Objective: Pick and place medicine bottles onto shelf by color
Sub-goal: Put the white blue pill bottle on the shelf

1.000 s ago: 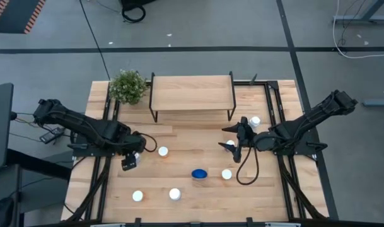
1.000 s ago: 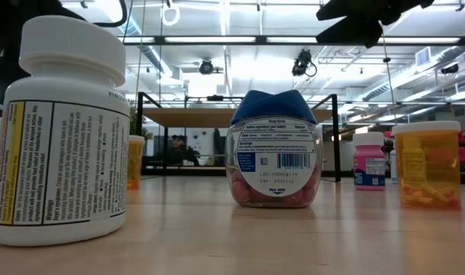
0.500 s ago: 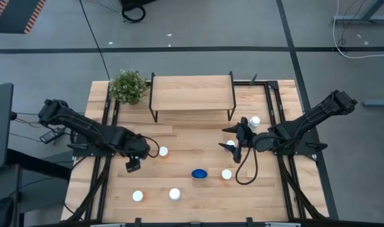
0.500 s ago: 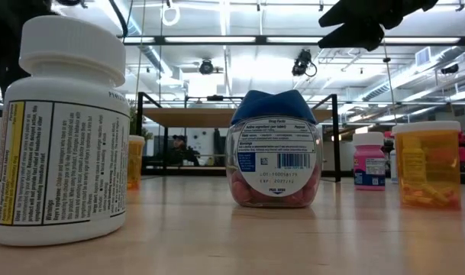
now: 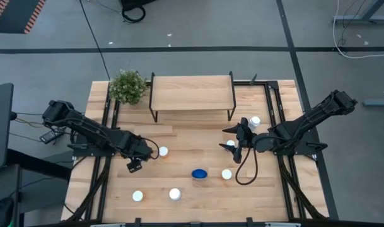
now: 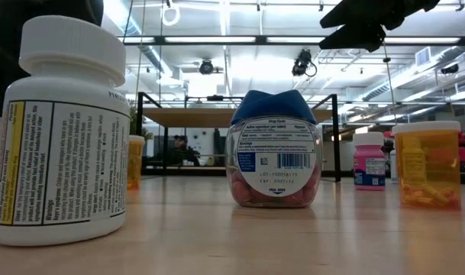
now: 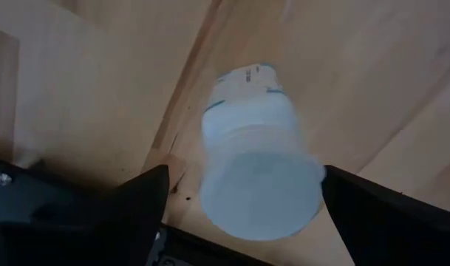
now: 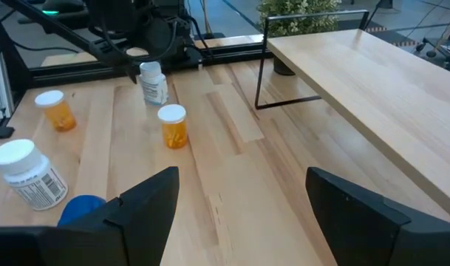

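Observation:
A bluish-white, white-capped medicine bottle [image 7: 258,174] stands upright on the table left of centre [image 5: 162,151]. My left gripper [image 7: 244,177] points down over it, open, one finger on each side of the cap; I see no touch. Right of centre, my right gripper [image 5: 237,146] hangs open and holds nothing [image 8: 243,177]. Other bottles stand about: three orange ones [image 8: 173,125] [image 8: 53,109], two white ones [image 6: 60,130], a blue-lidded one [image 5: 199,173], a pink one [image 6: 368,160]. The shelf [image 5: 192,93], a light-wood board on black legs, stands at the far middle with nothing on it.
A green potted plant [image 5: 127,86] stands at the shelf's left end. White-capped bottles stand near the front edge [image 5: 137,196] [image 5: 174,194], and others close to my right gripper [image 5: 230,144] [image 5: 255,121] [image 5: 226,174]. Black frame rails run along both table sides.
My left gripper has come down and moved a little toward the table's right, onto the bluish-white bottle, turning slightly as it went. The bottles have stayed in place.

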Controlling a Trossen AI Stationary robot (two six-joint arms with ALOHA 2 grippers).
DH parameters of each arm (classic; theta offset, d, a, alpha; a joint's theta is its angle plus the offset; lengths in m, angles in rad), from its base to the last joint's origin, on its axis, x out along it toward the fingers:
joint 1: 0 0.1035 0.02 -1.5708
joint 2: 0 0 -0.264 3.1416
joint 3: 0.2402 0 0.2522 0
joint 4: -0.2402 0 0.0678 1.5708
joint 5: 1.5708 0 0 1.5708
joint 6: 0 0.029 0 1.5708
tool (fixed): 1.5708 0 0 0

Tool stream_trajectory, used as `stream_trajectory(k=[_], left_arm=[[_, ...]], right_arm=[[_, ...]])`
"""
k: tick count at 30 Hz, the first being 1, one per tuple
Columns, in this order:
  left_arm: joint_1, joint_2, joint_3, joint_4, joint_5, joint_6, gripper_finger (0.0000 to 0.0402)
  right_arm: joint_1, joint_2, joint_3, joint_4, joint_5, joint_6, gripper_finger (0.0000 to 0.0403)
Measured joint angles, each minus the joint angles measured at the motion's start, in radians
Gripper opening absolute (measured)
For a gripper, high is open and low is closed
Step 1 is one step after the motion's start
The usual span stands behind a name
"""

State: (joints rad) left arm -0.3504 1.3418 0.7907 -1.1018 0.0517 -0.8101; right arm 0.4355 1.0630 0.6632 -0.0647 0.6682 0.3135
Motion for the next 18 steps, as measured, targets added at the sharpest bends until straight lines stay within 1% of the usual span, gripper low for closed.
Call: stream_trajectory(k=[7,11,15,18], left_arm=[[0.0,0.0,0.0,0.045,-0.004,-0.053,0.0355],[0.0,0.0,0.0,0.043,-0.007,-0.09,0.035],[0.0,0.0,0.0,0.043,-0.007,-0.104,0.0322],[0.0,0.0,0.0,0.043,-0.007,-0.119,0.0285]], right_arm=[[0.0,0.0,0.0,0.001,0.0,0.019,0.0305],[0.0,0.0,0.0,0.001,0.0,0.02,0.0305],[0.0,0.0,0.0,0.0,0.0,0.017,0.0305],[0.0,0.0,0.0,0.0,0.0,0.017,0.0305]])
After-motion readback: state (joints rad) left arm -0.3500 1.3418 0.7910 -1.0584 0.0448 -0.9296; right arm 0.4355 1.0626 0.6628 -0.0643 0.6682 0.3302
